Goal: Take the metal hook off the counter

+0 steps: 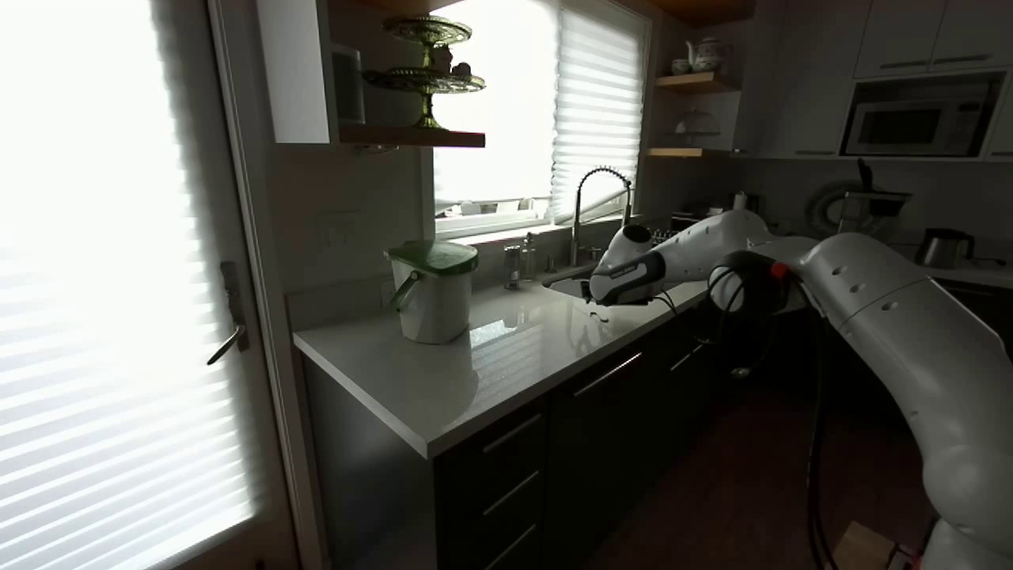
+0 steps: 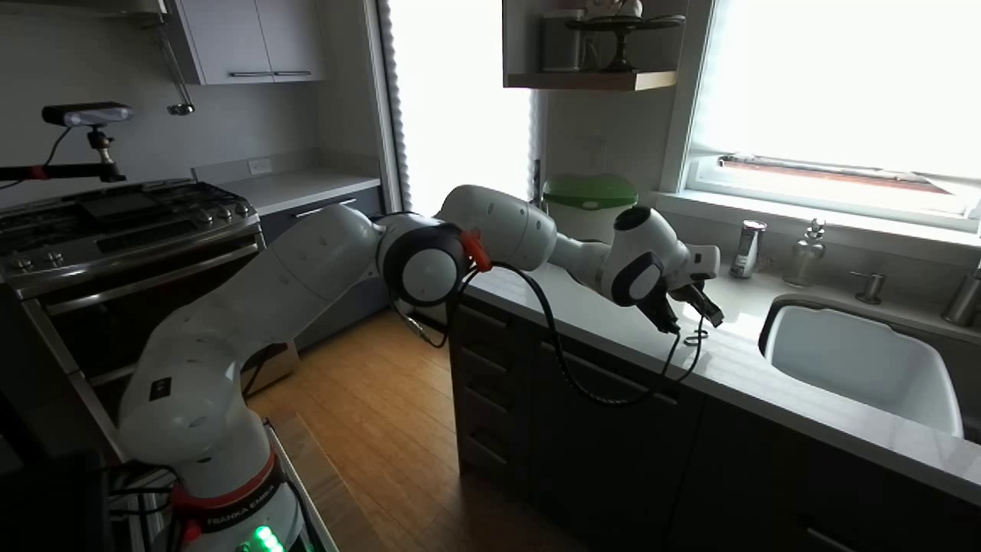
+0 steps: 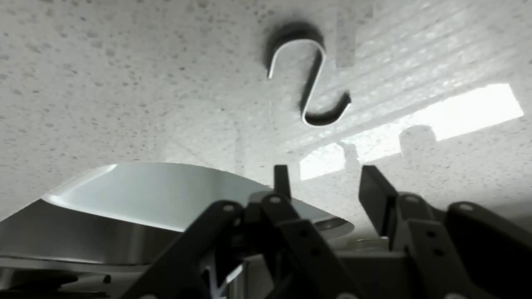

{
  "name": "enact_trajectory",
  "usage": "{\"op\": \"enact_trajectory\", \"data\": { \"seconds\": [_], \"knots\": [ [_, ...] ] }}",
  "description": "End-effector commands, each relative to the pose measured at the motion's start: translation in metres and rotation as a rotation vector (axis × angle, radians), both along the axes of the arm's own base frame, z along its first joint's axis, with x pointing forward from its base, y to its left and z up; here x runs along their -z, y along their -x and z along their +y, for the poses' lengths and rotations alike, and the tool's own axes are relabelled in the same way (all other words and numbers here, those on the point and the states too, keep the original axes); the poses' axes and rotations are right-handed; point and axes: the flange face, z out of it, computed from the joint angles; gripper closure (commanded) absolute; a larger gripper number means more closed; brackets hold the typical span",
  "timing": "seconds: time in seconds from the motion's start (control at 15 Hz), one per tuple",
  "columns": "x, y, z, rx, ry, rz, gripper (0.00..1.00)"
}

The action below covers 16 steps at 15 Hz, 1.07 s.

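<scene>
The metal hook [image 3: 314,84] is a thin S-shaped strip lying on the pale speckled counter [image 3: 124,104], in the upper middle of the wrist view. It also shows as a small dark curl in both exterior views, the hook [image 1: 599,317] and the hook [image 2: 696,337], close to the counter's front edge. My gripper [image 3: 326,179] comes in from the bottom of the wrist view, its fingers partly spread and a gap between them that holds nothing. In an exterior view the gripper [image 2: 694,322] points down just above the hook, apart from it as the wrist view shows.
A sink [image 2: 858,368] is set into the counter close to the hook, with an arched faucet [image 1: 578,218] behind. A can [image 2: 747,249] and a glass bottle [image 2: 806,259] stand along the back. A white bin with a green lid [image 1: 435,297] sits near the counter's end. Black cables [image 2: 559,349] hang from the arm.
</scene>
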Motion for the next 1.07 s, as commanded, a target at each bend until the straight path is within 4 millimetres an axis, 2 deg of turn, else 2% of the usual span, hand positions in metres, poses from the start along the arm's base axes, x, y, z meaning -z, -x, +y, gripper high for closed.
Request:
{"op": "enact_trajectory", "data": {
  "seconds": [0.0,0.13,0.2,0.73,1.0],
  "knots": [
    [0.007,-0.008,-0.003,-0.099,0.007,-0.028,0.82],
    [0.010,-0.010,-0.003,-0.143,0.020,-0.025,0.98],
    [0.011,-0.011,-0.004,-0.163,0.028,-0.027,1.00],
    [0.035,-0.014,-0.016,-0.236,0.091,0.017,1.00],
    [0.040,-0.014,-0.017,-0.260,0.088,0.051,1.00]
  ]
}}
